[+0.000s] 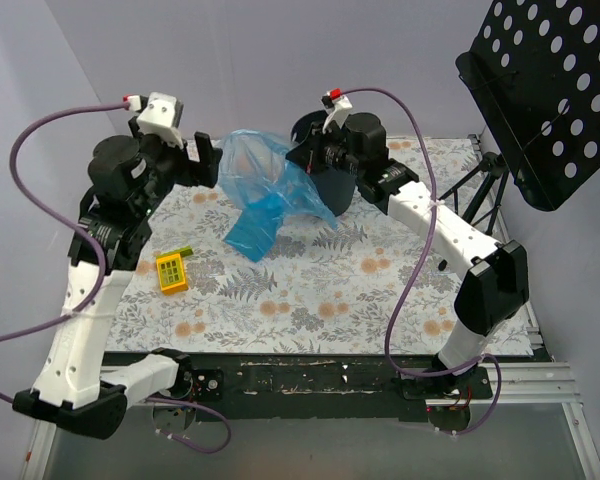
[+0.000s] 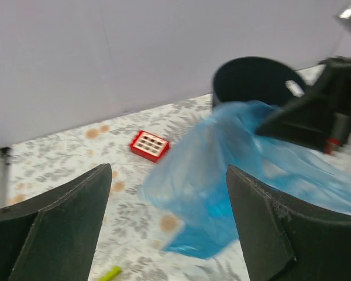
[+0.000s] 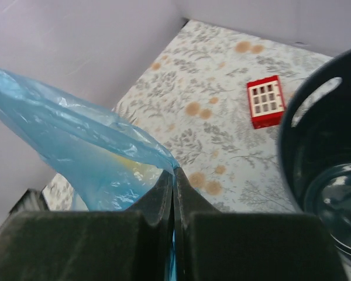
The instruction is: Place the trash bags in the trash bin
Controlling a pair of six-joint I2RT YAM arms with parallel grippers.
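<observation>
Music stand (image 1: 550, 90) overhangs the table's (image 1: 310, 300) far right corner. At the far edge your right gripper (image 3: 174, 178) clenches the trash bag (image 1: 265, 195) beside the trash bin (image 1: 334, 190); your left gripper (image 2: 168, 172) gapes, released, alongside

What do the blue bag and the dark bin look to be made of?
Bag: thin plastic film, translucent blue and slightly glossy. It crinkles, drapes in folds and lets light through.
Bin: probably rigid plastic, dark, smooth and glossy. Its walls are even and its floor shows reflections.
</observation>
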